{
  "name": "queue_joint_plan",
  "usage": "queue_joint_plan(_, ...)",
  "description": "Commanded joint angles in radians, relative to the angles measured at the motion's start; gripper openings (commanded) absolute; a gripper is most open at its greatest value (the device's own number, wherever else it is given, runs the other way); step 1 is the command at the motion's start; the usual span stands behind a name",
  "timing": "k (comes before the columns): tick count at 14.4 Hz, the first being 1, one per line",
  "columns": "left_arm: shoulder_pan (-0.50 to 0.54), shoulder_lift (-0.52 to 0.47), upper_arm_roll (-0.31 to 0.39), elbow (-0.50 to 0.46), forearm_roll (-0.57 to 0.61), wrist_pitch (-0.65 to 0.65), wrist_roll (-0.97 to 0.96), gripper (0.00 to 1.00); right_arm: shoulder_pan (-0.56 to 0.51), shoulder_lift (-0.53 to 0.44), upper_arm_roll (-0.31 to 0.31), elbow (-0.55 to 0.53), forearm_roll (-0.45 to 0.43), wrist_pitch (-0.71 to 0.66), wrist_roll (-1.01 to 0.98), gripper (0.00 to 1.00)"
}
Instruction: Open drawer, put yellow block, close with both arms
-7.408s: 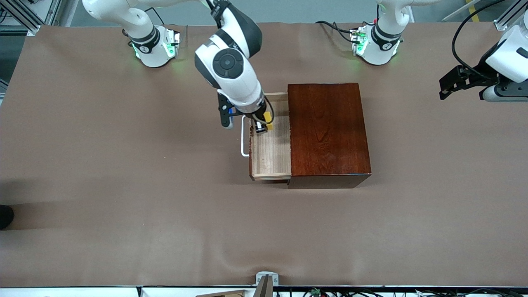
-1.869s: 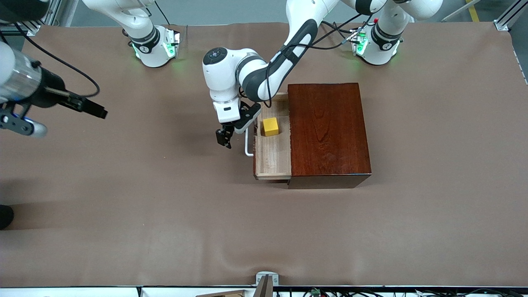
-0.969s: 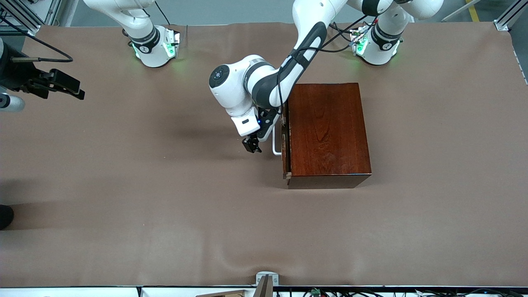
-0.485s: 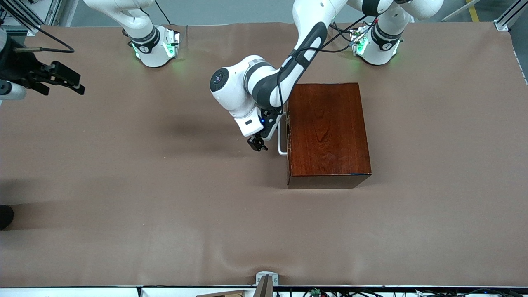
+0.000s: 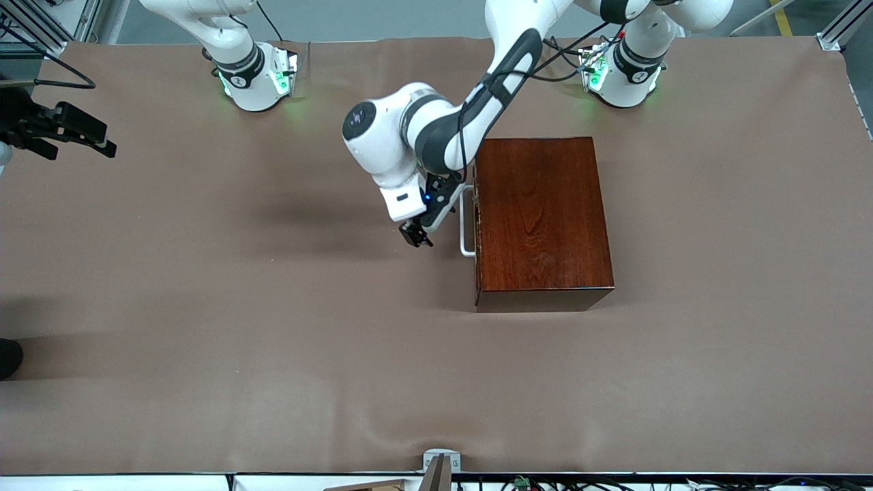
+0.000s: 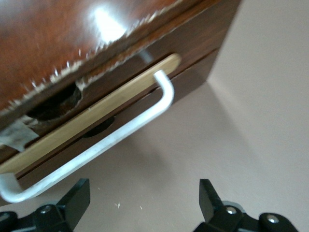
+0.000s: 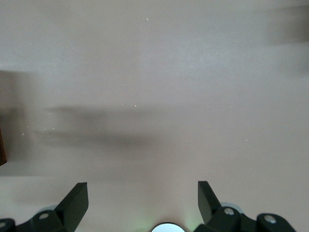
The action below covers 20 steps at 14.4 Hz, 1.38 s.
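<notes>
No brand, label or legible writing is seen on any item. One mahogany-coloured box (image 5: 542, 221) is recorded on the brown worktop (image 5: 273, 341), with one drawer (image 6: 91, 113) pushed flush into it; one white bar handle (image 5: 466, 221) projects toward the right arm's end. The yellow block is not visible. Two arms are counted. The left end effector (image 5: 415, 236) hangs just beside the handle, fingers apart, empty. The right end effector (image 5: 65, 126) waits over the worktop's edge at its own end, fingers apart, empty.
</notes>
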Motion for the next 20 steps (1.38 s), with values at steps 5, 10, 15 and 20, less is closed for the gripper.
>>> queue_joint_plan(5, 0.049, -0.269, 0.000, -0.064, 0.016, -0.026, 0.312, 1.00, -0.013, -0.016, 0.013, 0.007, -0.037, 0.004, -0.019, 1.00)
queue_joint_plan(10, 0.136, -0.438, -0.003, -0.168, 0.013, -0.095, 0.568, 1.00, -0.009, -0.015, 0.014, 0.007, -0.061, 0.006, -0.051, 1.00)
queue_joint_plan(15, 0.260, -0.653, -0.003, -0.369, 0.007, -0.095, 0.934, 1.00, -0.011, -0.012, 0.014, 0.016, -0.064, 0.006, -0.052, 1.00)
queue_joint_plan(20, 0.394, -0.795, -0.005, -0.506, -0.007, -0.104, 1.252, 1.00, -0.011, -0.010, 0.014, 0.016, -0.062, 0.006, -0.052, 1.00)
